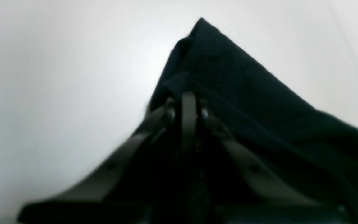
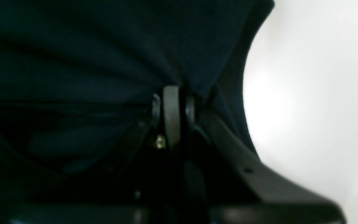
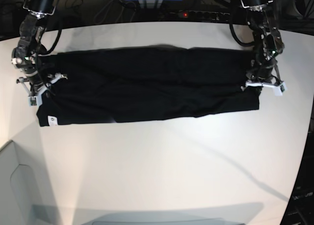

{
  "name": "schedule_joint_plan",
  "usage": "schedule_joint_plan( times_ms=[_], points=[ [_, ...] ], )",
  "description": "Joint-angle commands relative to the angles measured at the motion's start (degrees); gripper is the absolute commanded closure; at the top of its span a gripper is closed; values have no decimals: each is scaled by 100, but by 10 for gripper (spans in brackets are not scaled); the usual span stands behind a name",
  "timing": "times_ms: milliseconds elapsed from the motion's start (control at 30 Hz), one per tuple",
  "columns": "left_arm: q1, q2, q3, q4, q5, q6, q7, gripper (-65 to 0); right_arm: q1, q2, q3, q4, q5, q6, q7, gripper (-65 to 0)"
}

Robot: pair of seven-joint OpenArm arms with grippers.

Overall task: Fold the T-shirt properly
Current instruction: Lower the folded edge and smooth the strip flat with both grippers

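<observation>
The T-shirt (image 3: 147,90) lies as a long black band across the far half of the white desk (image 3: 162,171), a small white tag (image 3: 49,119) at its near corner toward the desk's left edge. The left gripper (image 1: 187,107) is pinched onto cloth at one end, the right gripper (image 2: 172,104) likewise clamped at the other.

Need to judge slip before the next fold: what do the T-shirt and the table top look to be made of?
The T-shirt: soft matte black knit cloth, likely cotton; it drapes and creases in soft folds where the left gripper and right gripper pinch it. The table: smooth, hard white surface with a slight sheen, possibly laminate; it shows soft glare and shadows.
</observation>
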State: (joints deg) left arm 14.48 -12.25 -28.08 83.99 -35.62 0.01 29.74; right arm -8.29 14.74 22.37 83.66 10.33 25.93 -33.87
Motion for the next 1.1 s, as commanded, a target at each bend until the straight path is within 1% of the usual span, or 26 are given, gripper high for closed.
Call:
schedule_joint_plan(
  times_ms=[0, 133, 333, 700, 1067],
  points=[
    [42, -89, -36, 133, -12, 3, -51, 0, 7, 42, 18, 17, -105, 40, -178, 0],
    [253, -80, -327, 327, -12, 3, -59, 0, 7, 42, 18, 34, -105, 40, -187, 0],
    [227, -89, -722, 362, -56, 3, 2, 0, 7, 25, 9, 34, -105, 40, -187, 0],
    [288, -98, -766, 388, -56, 12, 11, -1, -28, 25, 9, 43, -105, 40, -213, 0],
    [789, -107, -766, 1663, -12, 12, 11, -1, -28, 16, 9, 43, -96, 40, -222, 0]
  ],
)
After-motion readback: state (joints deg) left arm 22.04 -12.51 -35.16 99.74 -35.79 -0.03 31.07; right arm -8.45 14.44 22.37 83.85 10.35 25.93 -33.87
